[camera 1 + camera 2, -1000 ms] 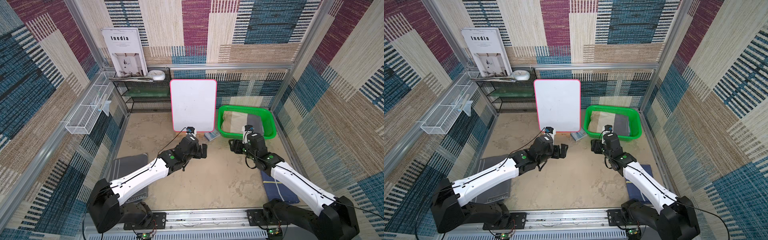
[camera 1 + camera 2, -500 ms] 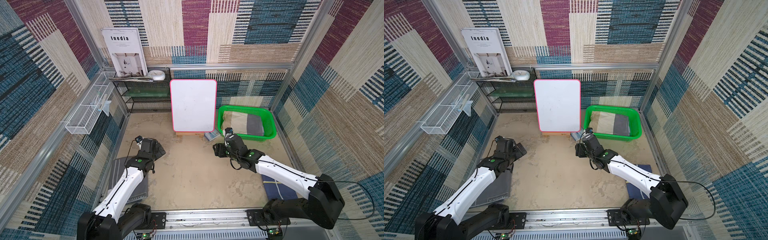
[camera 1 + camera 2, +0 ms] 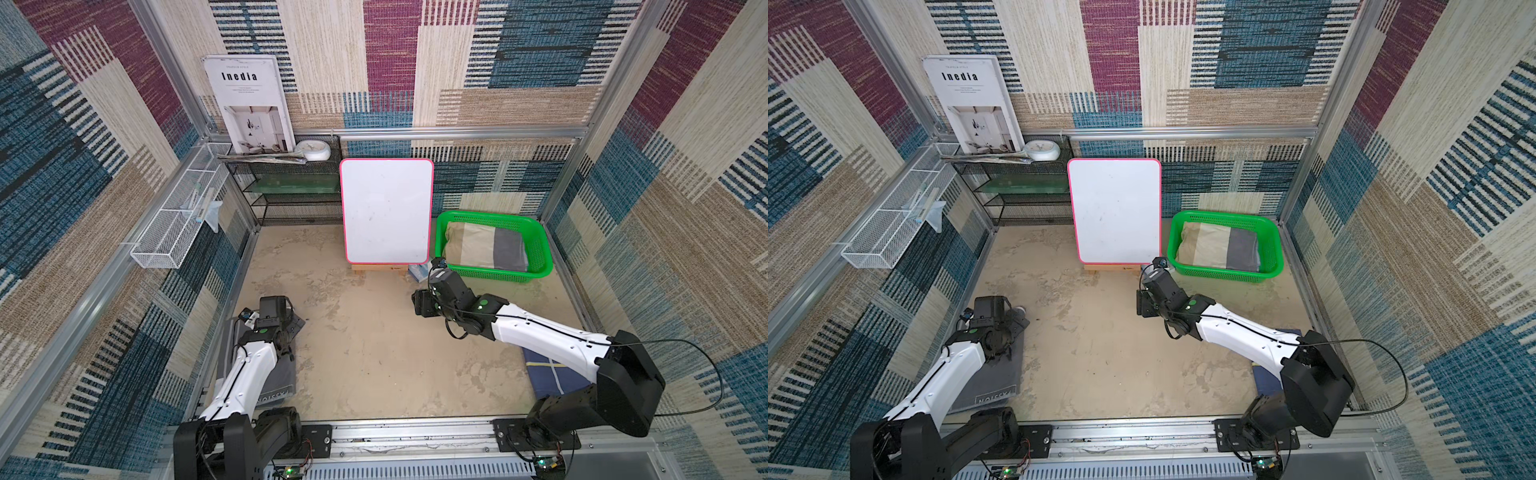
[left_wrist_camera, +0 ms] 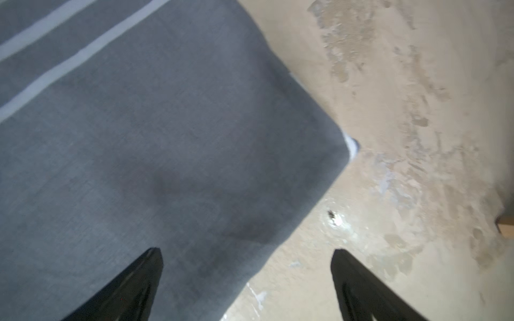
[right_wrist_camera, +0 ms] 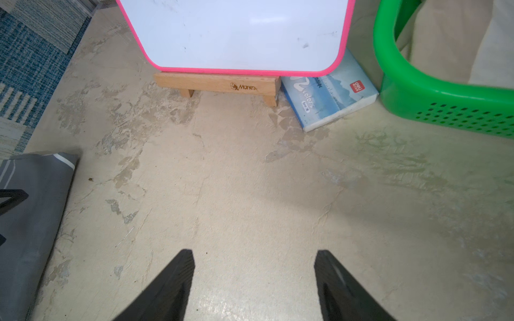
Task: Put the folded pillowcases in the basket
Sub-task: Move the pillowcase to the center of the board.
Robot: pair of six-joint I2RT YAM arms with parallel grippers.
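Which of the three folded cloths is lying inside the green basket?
The beige-and-grey banded cloth, inside the green basket. The dark grey cloth and the navy cloth lie on the floor.

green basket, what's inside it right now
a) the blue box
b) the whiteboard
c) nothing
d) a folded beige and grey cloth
d: in both top views a folded beige and grey cloth lies inside the green basket, while the blue box sits on the floor outside it, beside the whiteboard.
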